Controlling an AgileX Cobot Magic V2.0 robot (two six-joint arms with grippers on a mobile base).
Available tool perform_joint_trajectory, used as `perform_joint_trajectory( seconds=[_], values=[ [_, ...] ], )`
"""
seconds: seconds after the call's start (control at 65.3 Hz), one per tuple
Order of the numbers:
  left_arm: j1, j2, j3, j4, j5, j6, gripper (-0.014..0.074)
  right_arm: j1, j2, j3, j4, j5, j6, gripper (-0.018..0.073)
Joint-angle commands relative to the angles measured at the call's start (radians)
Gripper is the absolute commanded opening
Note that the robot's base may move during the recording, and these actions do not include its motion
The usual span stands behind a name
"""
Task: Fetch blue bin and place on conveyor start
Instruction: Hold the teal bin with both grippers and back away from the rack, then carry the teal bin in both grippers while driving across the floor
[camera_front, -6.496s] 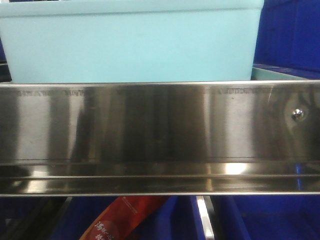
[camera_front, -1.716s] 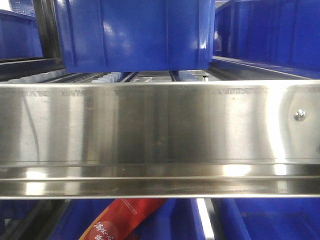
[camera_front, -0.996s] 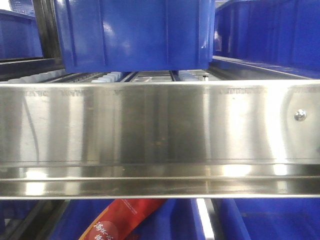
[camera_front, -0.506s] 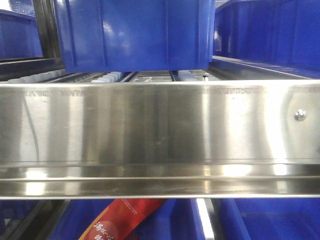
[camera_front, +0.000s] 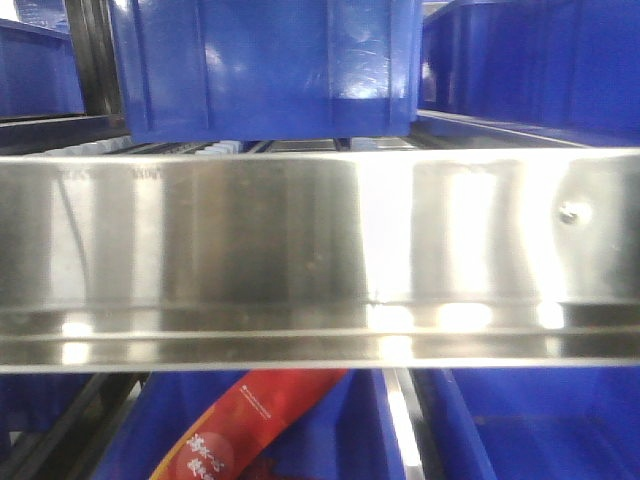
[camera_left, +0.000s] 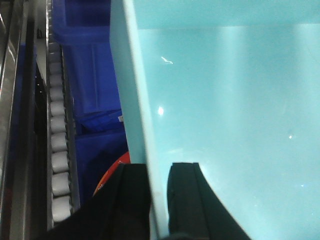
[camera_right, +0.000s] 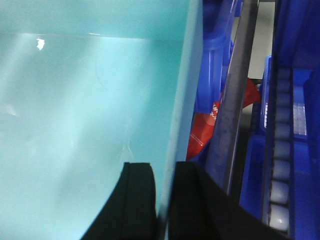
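The blue bin, a pale aqua tub, fills the left wrist view (camera_left: 225, 115) and the right wrist view (camera_right: 85, 100). My left gripper (camera_left: 159, 172) is shut on the bin's left wall, one black finger (camera_left: 132, 195) outside and one inside. My right gripper (camera_right: 165, 172) is shut on the bin's right wall in the same way, its outer finger (camera_right: 187, 200) beside the rim. The bin does not show in the front view. The conveyor start is out of view.
A shiny stainless steel rail (camera_front: 320, 250) spans the front view. Dark blue ribbed bins (camera_front: 265, 65) stand behind it and below it (camera_front: 520, 425). A red packet (camera_front: 235, 430) lies in a lower bin. White rollers (camera_left: 57, 145) run along the rack; more rollers (camera_right: 280, 165) at right.
The aqua bin left the front view several seconds ago. In the last half second the view has shifted: the rail's screw moved up and left, and the rail sits higher.
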Motion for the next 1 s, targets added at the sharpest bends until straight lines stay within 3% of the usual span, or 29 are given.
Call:
perform_joint_trajectory(
  seconds=[0.0, 0.981],
  values=[
    [0.008, -0.016, -0.005, 0.046, -0.021, 0.016, -0.0111, -0.016, -0.015, -0.007, -0.086, -0.029, -0.022, -0.0152],
    [0.008, -0.016, -0.005, 0.051, -0.021, 0.016, -0.0111, -0.016, -0.015, -0.007, -0.086, -0.029, -0.022, -0.0152]
  ],
)
